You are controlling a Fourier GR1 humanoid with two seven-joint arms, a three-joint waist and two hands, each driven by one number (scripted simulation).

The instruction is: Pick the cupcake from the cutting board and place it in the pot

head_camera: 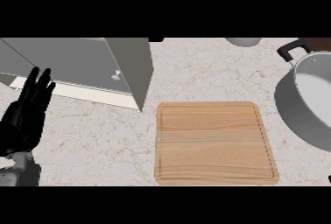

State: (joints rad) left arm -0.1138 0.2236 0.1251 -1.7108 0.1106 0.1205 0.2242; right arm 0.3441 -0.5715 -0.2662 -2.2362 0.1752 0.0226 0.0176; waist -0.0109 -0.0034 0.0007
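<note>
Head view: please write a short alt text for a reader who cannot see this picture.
A bare wooden cutting board lies in the middle of a marbled counter, with no cupcake visible on it. A grey pot with a black handle sits at the right edge, partly cut off. The left robot hand rests open at the left edge, fingers up.

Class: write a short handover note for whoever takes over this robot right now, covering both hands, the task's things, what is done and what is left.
Left hand: open, fingers straight, resting at the left edge.
Right hand: not in view.
Cutting board: centre of the counter, nothing on it.
Pot: at the right edge, partly cut off; its visible inside shows no cupcake.
Cupcake: not visible anywhere.
Done or left: cannot be settled from this view; find the cupcake first.
</note>
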